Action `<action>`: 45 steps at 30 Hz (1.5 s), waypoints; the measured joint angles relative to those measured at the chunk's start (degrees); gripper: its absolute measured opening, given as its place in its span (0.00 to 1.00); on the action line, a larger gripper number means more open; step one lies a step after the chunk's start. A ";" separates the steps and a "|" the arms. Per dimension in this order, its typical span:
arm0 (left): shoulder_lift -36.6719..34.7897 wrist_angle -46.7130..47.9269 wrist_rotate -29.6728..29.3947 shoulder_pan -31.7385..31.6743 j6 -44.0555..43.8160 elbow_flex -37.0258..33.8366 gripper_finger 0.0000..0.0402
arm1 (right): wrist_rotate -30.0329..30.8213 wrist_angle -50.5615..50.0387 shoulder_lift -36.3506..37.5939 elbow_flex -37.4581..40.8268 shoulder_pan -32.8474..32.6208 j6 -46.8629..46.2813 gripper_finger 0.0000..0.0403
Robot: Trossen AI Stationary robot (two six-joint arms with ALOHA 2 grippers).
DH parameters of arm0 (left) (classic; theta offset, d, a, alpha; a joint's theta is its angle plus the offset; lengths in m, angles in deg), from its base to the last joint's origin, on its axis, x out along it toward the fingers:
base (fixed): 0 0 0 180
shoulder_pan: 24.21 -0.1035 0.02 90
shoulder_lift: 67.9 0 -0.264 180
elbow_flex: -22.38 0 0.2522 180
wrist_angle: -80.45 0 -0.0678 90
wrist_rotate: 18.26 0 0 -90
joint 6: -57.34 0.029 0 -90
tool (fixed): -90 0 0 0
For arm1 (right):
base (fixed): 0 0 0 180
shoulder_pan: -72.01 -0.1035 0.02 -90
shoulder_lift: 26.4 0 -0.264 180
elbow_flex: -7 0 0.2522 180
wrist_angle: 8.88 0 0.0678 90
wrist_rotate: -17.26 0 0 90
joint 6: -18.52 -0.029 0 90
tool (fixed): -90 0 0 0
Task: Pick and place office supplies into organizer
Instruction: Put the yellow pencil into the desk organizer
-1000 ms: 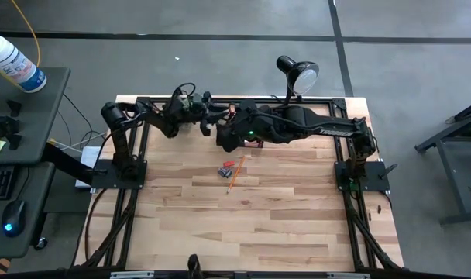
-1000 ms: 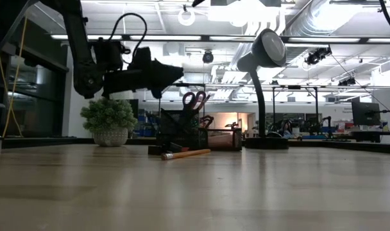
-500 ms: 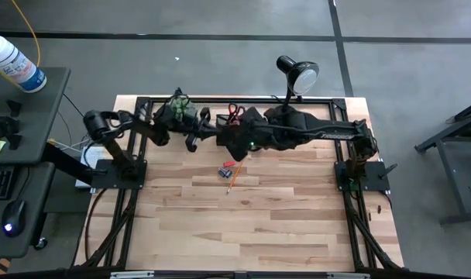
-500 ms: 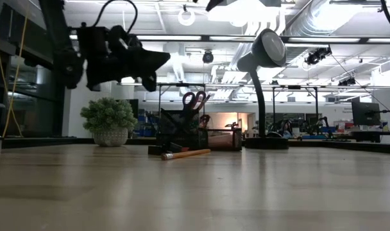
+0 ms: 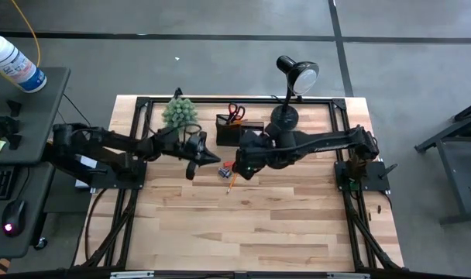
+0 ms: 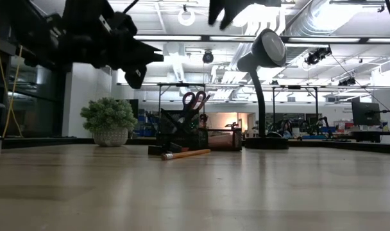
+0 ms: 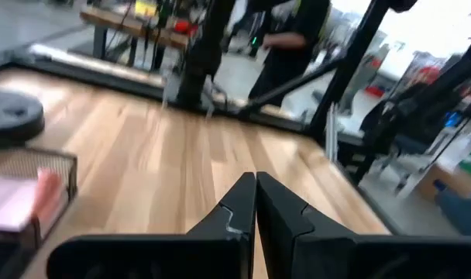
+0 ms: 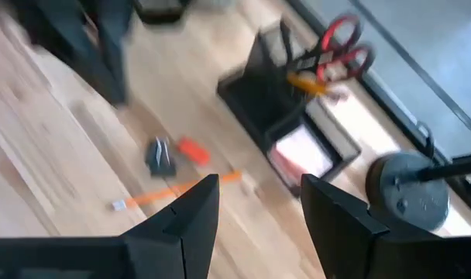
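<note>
The black organizer (image 5: 239, 130) stands at the table's far middle. Red-handled scissors (image 8: 340, 46) stand handles up in its cup section, and a pink pad (image 8: 301, 155) lies in its lower compartment. An orange pencil (image 8: 177, 190), an orange bit (image 8: 191, 149) and a dark bit (image 8: 158, 155) lie on the wood in front of it. My right gripper (image 8: 259, 194) hangs open above these loose items, tilted downward. My left gripper (image 7: 255, 190) is shut and empty, raised and pointing about level, left of the items (image 5: 208, 155).
A green plant ball in a pot (image 5: 180, 114) stands left of the organizer. A black desk lamp (image 5: 297, 76) rises from its round base (image 5: 284, 118) to the right. The near half of the table (image 5: 243, 225) is bare wood.
My left gripper has drawn back from the organizer toward the table's near-left, and the plant that its arm covered now shows. My right gripper has come down and toward the near edge, to above the loose items. The scissors stay standing in the organizer.
</note>
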 joint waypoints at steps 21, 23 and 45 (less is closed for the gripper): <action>-4.90 57.18 -37.56 29.42 -19.47 15.26 0.00 | -21.54 19.64 0.96 27.60 -1.86 20.14 0.43; -4.90 61.61 -38.53 29.96 -20.65 16.74 0.00 | -25.95 23.06 1.02 28.10 -0.69 23.44 0.41; -4.86 70.05 -52.43 29.85 -6.40 17.56 0.00 | -14.30 21.12 1.15 23.77 7.54 39.83 0.36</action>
